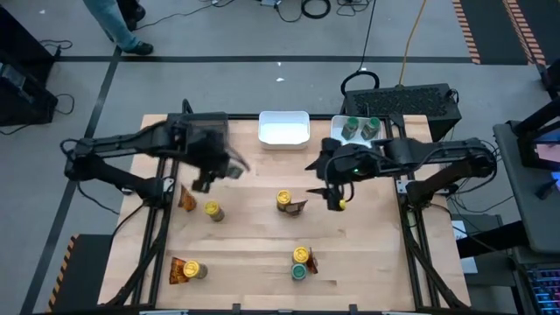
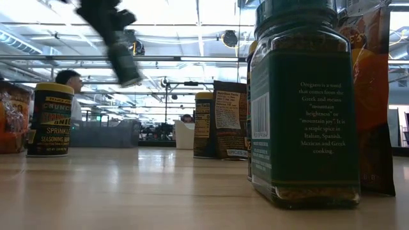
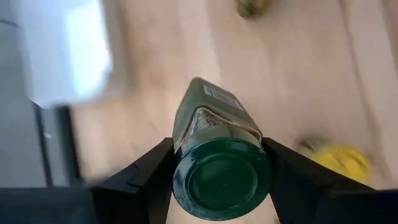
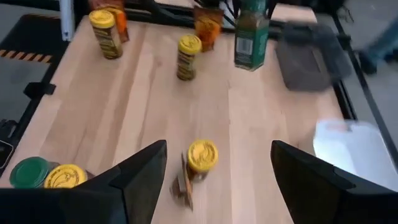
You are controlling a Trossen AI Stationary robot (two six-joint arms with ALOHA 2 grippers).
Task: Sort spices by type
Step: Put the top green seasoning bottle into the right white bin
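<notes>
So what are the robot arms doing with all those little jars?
They are sorting spices. The left gripper holds a green-lidded jar up off the wooden table. The right gripper hangs open over a yellow-lidded jar. Two green-lidded jars already sit in a tray at the back. Other jars and packets wait on the table.

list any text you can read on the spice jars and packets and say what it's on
"Oregano is a word that comes from the Greek and means 'mountain brightness' or 'mountain joy'... Italian, Spanish, Mexican and Greek cooking": green-labelled glass jar, nearest in the low view.
"CRUNCHY", "SPRINKLE", "SEASONING": yellow-lidded round jar.
Orange-brown foil packet's back label: too small to read.
</notes>
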